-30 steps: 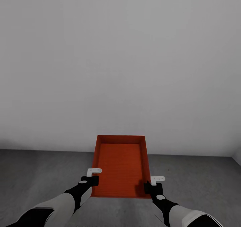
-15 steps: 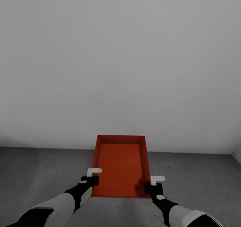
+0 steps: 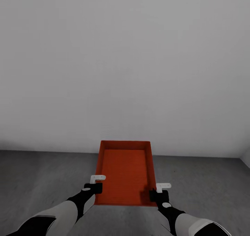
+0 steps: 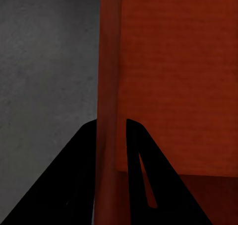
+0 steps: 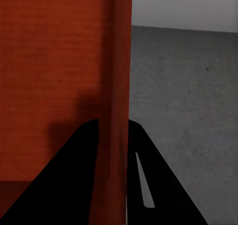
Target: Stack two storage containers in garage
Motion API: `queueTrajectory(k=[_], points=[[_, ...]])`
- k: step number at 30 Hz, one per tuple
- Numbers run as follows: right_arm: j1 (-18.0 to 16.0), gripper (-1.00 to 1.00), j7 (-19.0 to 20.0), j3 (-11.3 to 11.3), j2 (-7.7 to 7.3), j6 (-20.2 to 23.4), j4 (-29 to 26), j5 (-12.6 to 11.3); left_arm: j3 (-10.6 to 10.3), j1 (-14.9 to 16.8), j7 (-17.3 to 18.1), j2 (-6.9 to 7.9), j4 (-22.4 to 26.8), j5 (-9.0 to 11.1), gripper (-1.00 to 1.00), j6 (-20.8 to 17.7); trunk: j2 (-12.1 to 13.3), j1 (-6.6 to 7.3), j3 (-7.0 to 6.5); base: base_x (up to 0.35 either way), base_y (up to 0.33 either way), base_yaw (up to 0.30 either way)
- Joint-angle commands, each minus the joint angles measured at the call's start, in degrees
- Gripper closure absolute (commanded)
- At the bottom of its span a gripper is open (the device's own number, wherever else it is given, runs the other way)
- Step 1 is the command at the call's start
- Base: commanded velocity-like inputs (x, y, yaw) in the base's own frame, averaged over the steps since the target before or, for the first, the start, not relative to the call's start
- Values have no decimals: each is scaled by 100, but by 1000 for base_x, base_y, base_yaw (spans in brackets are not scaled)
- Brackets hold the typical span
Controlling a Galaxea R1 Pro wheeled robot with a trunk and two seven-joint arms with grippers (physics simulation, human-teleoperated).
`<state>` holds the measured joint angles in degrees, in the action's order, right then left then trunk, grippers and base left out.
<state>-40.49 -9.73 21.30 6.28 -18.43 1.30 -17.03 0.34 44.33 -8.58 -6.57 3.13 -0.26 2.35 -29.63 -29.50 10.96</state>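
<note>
Carried at 12 o'clock above the grey floor (image 3: 41, 180) near the white wall (image 3: 125, 62), the storage container (image 3: 125, 171) hangs by thin side walls pinched in the left gripper (image 3: 93, 187) and right gripper (image 3: 158, 194) jaws, so uneven lowering could twist it loose.

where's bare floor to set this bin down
Bare dark grey floor lies left of the storage container, right of it toward the corner, and ahead up to the white wall. It is crowded only at the container's side walls, clamped by the left hand and right hand.
</note>
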Motion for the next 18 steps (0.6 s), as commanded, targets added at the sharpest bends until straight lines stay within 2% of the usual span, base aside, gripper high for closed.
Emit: queueTrajectory(k=[1,18], points=[[-5,100,6,-257,5,-64,-15,113,300,5,-73,344,-29,-12,100,20,-10,-2,19,0,0,0],[-5,100,6,-257,5,-64,-15,113,300,5,-68,341,-73,-18,100,22,-10,-2,174,0,0,0]])
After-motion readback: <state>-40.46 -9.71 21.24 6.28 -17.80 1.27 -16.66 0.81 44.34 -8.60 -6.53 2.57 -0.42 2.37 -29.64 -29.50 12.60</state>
